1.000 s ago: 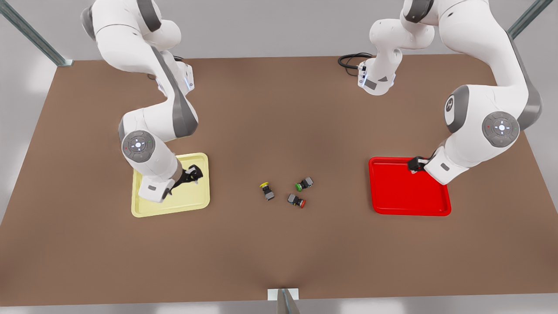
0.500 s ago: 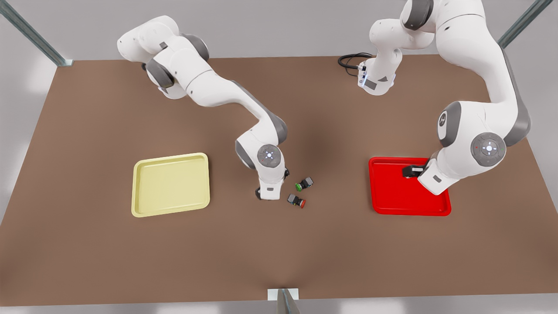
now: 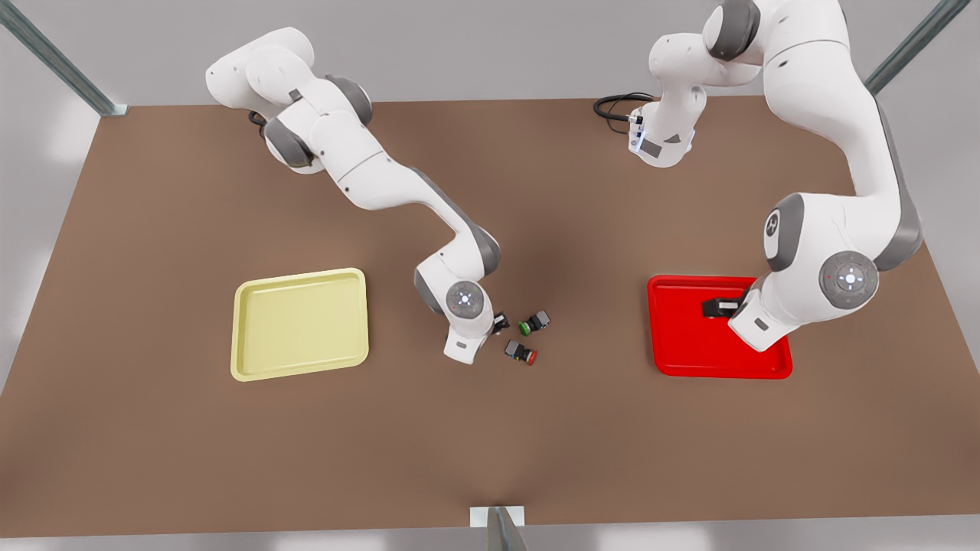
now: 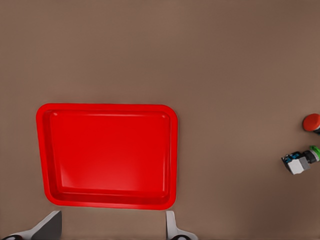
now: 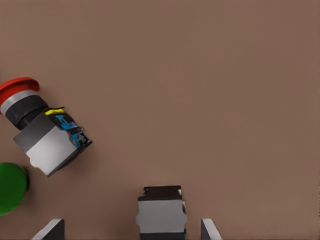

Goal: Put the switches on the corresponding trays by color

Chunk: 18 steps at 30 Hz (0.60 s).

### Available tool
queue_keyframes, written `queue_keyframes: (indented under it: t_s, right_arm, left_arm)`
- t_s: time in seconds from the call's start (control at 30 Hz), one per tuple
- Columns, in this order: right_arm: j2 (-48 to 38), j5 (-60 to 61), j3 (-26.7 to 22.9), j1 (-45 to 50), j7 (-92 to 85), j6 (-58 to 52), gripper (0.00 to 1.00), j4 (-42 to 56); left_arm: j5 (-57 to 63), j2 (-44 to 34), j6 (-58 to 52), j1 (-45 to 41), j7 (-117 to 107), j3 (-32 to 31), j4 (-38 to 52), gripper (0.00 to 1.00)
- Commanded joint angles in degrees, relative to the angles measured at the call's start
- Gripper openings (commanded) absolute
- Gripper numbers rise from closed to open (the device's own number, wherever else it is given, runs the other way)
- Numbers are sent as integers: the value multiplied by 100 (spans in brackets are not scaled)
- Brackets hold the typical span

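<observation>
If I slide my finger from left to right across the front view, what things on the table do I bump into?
yellow tray → right gripper → red-capped switch → green-capped switch → red tray → left gripper

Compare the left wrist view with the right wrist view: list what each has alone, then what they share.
Left wrist view alone: the red tray, bare, beneath the left gripper, jaws apart. Right wrist view alone: a grey switch body, cap out of frame, lying between the right gripper's open jaws, untouched. Shared: the red-capped switch, the green-capped switch beside it, and the brown table.
</observation>
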Motion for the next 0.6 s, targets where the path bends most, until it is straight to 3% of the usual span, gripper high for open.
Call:
queue_keyframes:
  t_s: [0.0,0.27,0.33,0.57]
  right_arm:
    - [2,0,-7,1,0,0,100,-8]
    - [117,0,-69,10,0,158,100,-149]
    - [125,0,-69,10,9,158,76,-140]
    - [126,-71,-121,27,-105,149,66,-132]
  left_arm:
    - [-6,0,0,0,0,0,0,100]
    - [-15,0,0,0,9,0,8,100]
    - [-15,8,0,9,9,0,8,100]
    - [-23,8,0,18,9,0,0,100]
